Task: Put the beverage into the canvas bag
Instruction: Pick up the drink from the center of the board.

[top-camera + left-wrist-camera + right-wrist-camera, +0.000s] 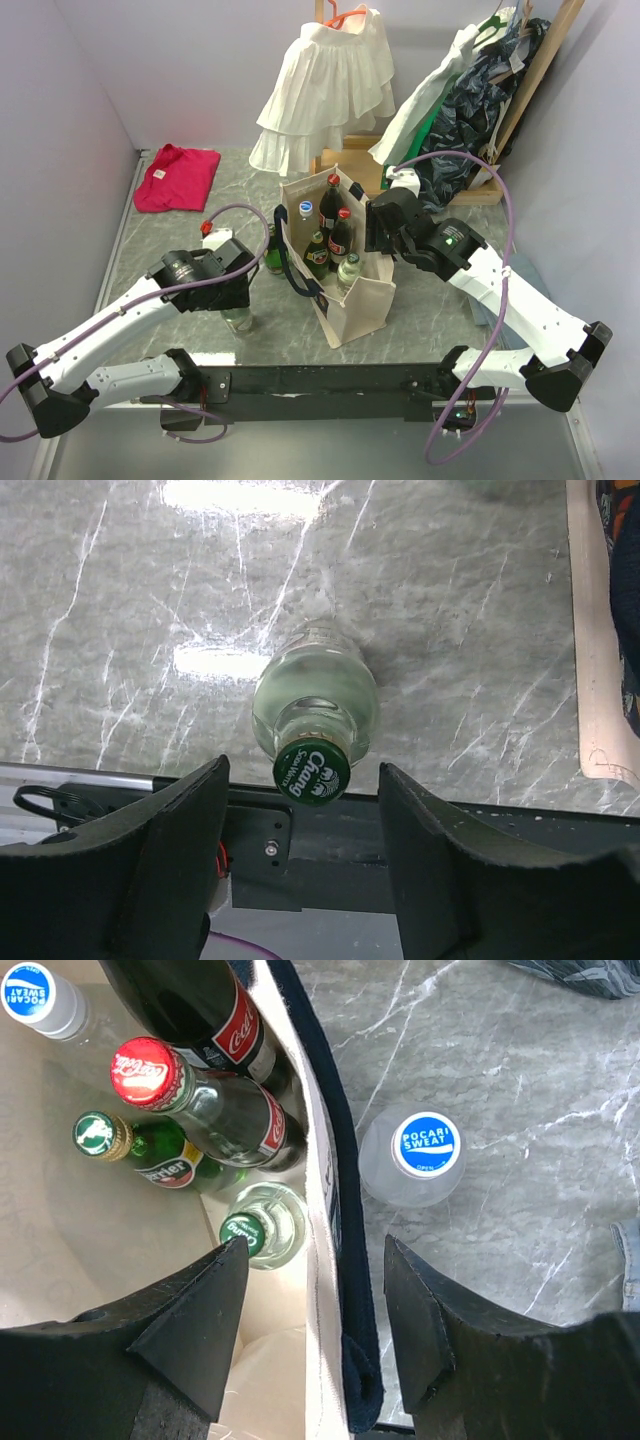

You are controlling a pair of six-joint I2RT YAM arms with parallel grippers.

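Left tool [300, 770] open over Chang bottle [315, 695], base hidden; right tool [315, 1245], open, straddles the canvas bag [312, 1175] wall.

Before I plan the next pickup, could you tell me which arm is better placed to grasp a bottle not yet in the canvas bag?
Left. The left gripper hangs open right above the Chang bottle, lined up with its cap; the right gripper straddles the canvas bag wall.

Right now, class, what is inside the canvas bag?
Inside the canvas bag stand five bottles: a red-capped Coca-Cola bottle, a second Coca-Cola bottle, a green bottle, a clear green-capped bottle and a blue-capped bottle. Their bases cannot be seen.
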